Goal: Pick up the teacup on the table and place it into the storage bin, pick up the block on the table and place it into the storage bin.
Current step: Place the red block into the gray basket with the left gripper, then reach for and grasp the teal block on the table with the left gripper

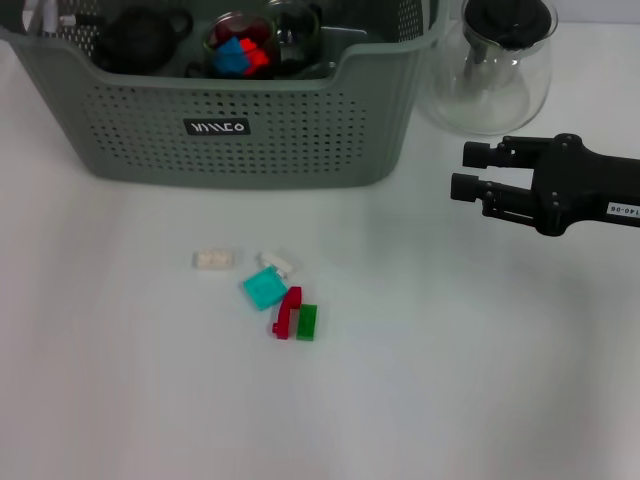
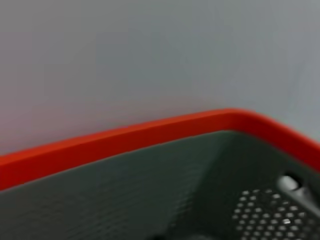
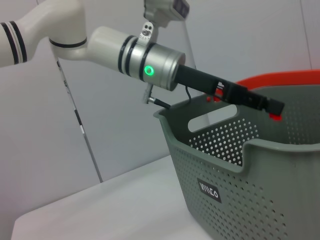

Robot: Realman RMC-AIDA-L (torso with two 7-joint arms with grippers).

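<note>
Head view: the storage bin (image 1: 240, 130) already holds a glass teacup (image 1: 240, 45) with coloured blocks inside. Several blocks (image 1: 265, 288) lie on the counter (image 1: 450, 380), so work remains. Right pincer (image 1: 470, 170) hovers released, empty; left pincer (image 3: 272, 107) over the bin, grip unclear.

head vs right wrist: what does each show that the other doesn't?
Head view only: the right gripper with its fingers apart, off the table beside the glass teapot; loose blocks lying on the table; and the bin's contents, including a dark teapot and a glass cup of red and blue blocks.

Right wrist view only: the left arm reaching over the bin's rim, and a red edge along the back of the bin.

Both: the storage bin with its black label.
</note>
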